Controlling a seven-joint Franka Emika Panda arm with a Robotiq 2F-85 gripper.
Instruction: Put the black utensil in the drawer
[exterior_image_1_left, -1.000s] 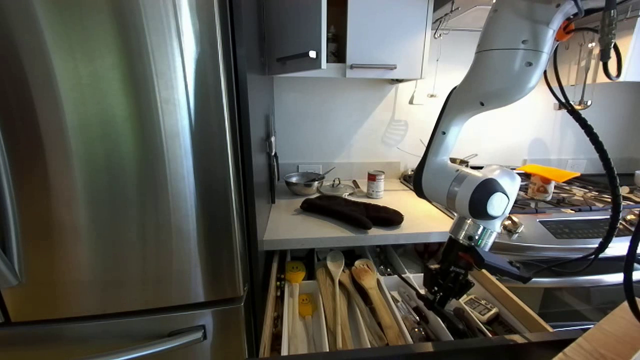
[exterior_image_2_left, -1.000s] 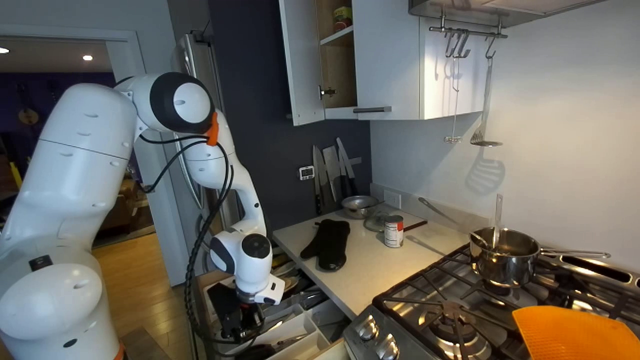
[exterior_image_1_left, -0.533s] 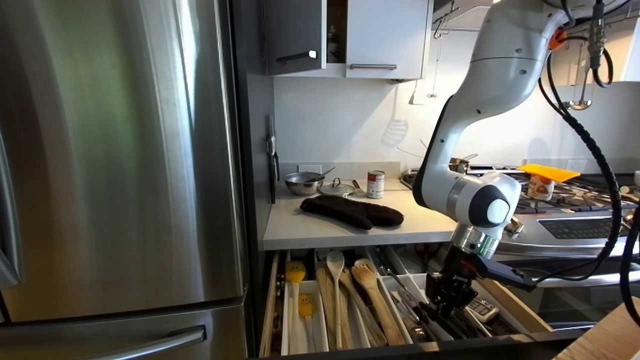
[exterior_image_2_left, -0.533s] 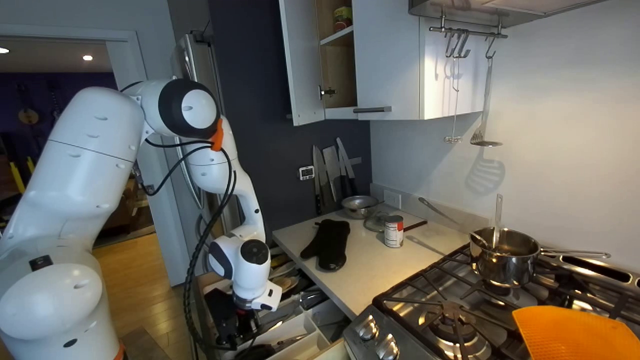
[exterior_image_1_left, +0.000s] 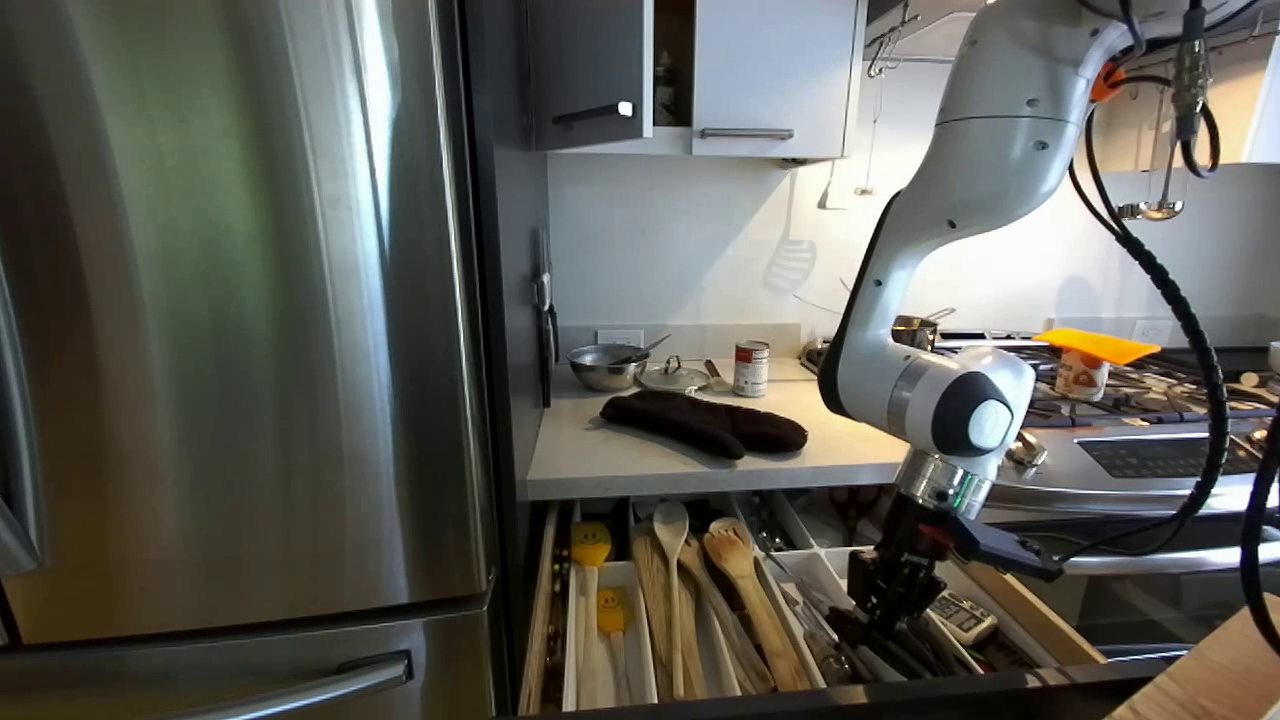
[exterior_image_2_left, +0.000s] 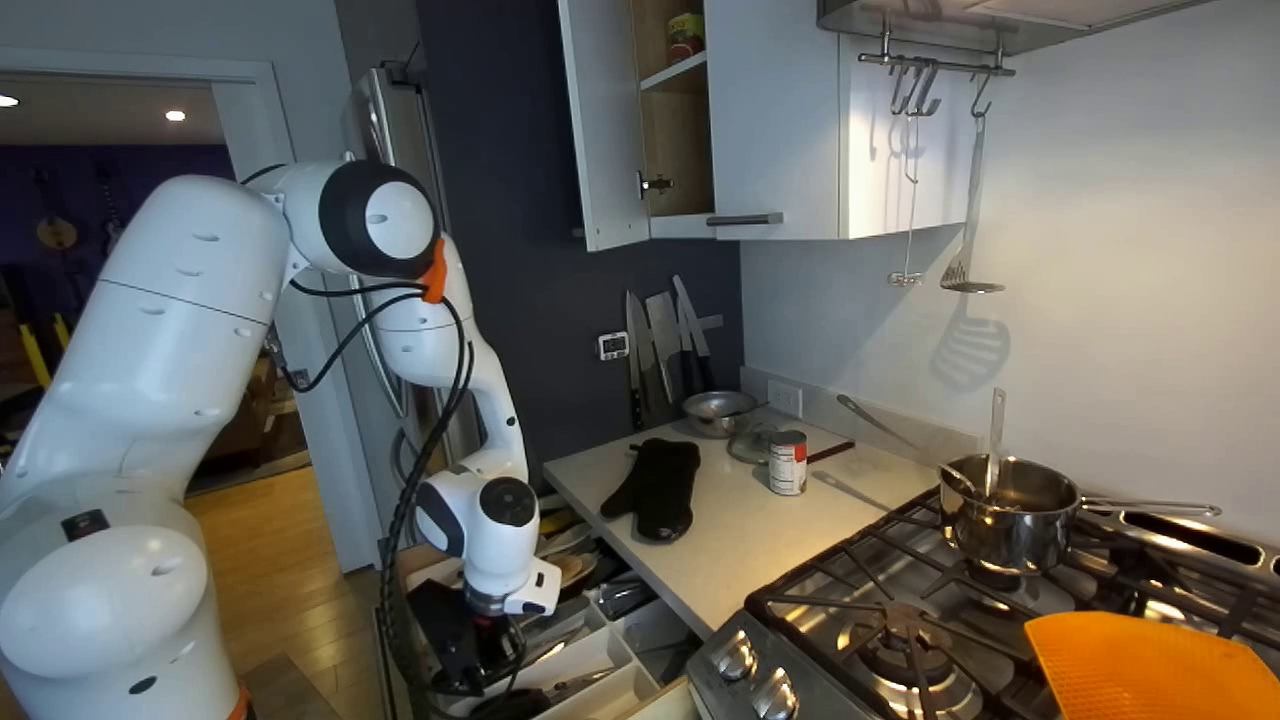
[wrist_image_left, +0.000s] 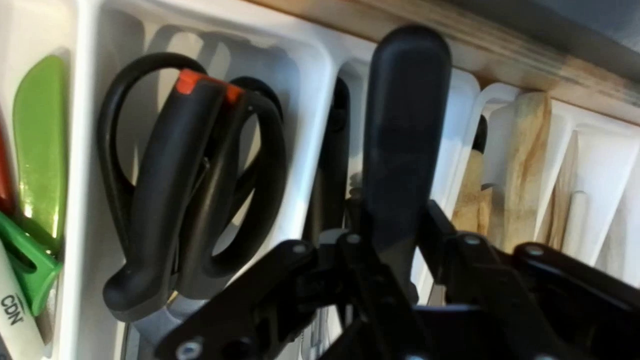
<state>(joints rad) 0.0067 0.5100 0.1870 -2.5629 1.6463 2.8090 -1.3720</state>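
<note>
The tool (wrist_image_left: 392, 226) is closed on the black utensil (wrist_image_left: 407, 125), which is held firmly between its two jaws. In an exterior view, the tool is low over the right part of the drawer (exterior_image_1_left: 1035, 612).

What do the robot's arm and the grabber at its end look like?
The arm is smooth, rounded and mostly white, with black-ringed joint caps, an orange clip and black cables. A silvery collar leads to a black, angular gripper dotted with screws.

1 cutlery drawer (exterior_image_1_left: 1040, 625), 2 smiley utensils (exterior_image_1_left: 590, 543), 1 saucepan (exterior_image_2_left: 1000, 540)
</note>
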